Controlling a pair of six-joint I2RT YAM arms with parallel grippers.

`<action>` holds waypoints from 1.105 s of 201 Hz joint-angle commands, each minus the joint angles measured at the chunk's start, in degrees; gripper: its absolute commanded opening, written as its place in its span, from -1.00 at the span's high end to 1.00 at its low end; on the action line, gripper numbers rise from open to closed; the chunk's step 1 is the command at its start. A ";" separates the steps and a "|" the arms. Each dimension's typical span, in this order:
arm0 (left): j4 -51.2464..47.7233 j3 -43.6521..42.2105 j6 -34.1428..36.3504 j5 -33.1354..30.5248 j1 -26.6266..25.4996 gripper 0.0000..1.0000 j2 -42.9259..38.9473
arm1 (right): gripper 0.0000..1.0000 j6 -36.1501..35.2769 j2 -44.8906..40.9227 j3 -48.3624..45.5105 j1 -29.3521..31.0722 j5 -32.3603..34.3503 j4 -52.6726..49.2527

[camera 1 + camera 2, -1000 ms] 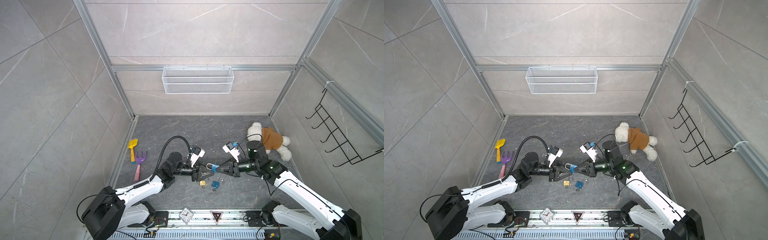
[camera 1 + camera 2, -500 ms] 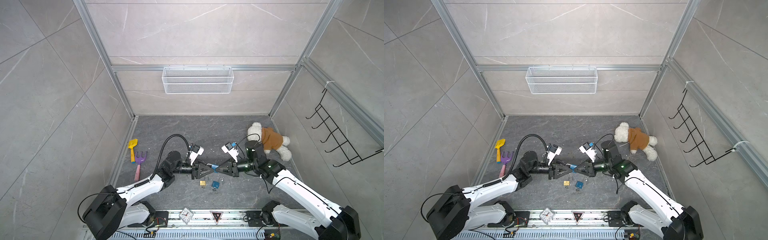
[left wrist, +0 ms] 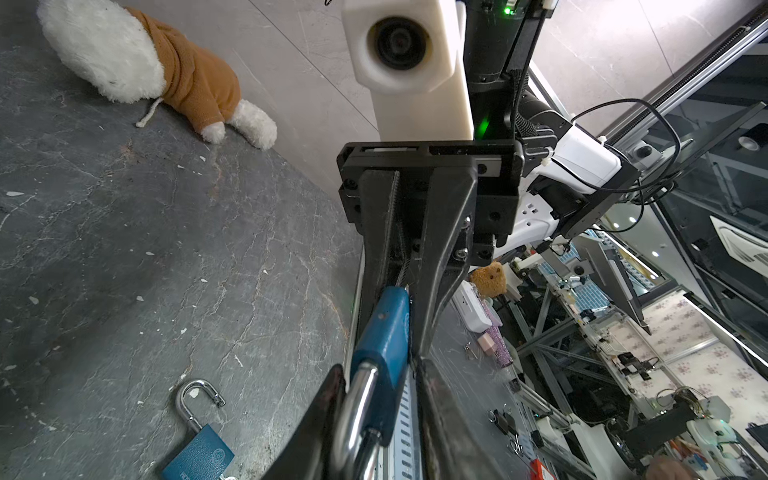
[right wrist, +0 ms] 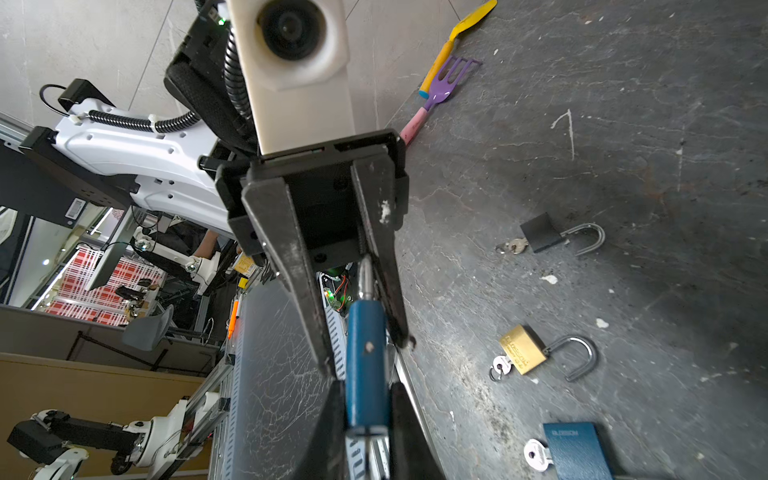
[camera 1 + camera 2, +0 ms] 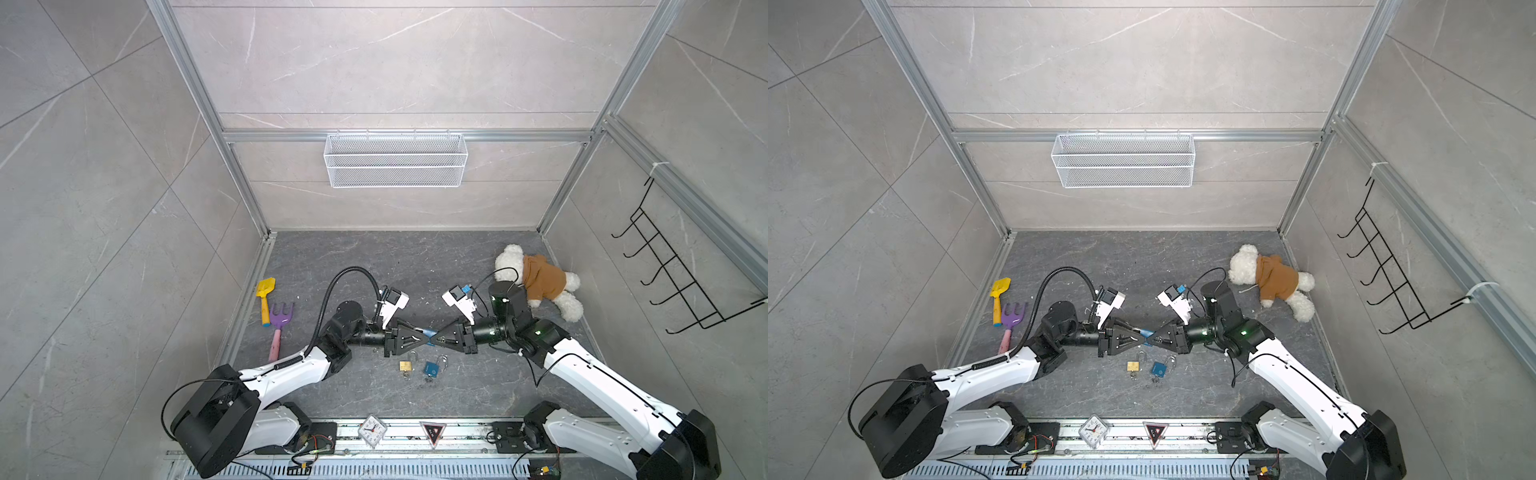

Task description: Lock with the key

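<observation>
**Arm pose:** both arms reach low over the floor from opposite sides, with their forearms angled inward. The left gripper (image 5: pixel 425 337) and the right gripper (image 5: pixel 434 340) meet tip to tip in the air just behind the brass padlock (image 5: pixel 407 365), on its far-wall side.

**Right gripper:** the jaws are nearly closed and clamp the base end of the held padlock (image 3: pixel 386 328). Its blue body lies lengthwise along the gripper axis. A sliver of silver metal shows at that base end; whether it is a key cannot be told.

**Left gripper:** the jaws stand narrow but apart, one on each side of the shackle (image 3: pixel 357 411) and the top of the blue body. The shackle lies close against one finger. Firm contact on both sides cannot be confirmed.

**Floor items:**
- A loose blue padlock (image 5: pixel 432 368) lies just beside the brass padlock, on the right arm's side, with its shackle open.
- The brass padlock lies with its shackle open and a key (image 4: pixel 500 368) in its base.
- A black padlock (image 4: pixel 540 237) lies near the brass padlock
</observation>
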 commanded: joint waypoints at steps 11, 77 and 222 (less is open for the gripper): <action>4.34 2.50 -0.41 2.41 0.21 0.44 0.34 | 1.00 -1.12 0.46 0.17 0.46 -0.76 1.46; 8.13 1.97 -2.20 3.69 0.12 0.54 2.06 | 1.00 0.21 1.62 -0.10 0.58 0.52 4.25; 16.20 -4.71 -8.27 -9.12 5.31 1.00 -0.34 | 0.12 2.85 -3.09 -2.36 -0.22 8.81 7.38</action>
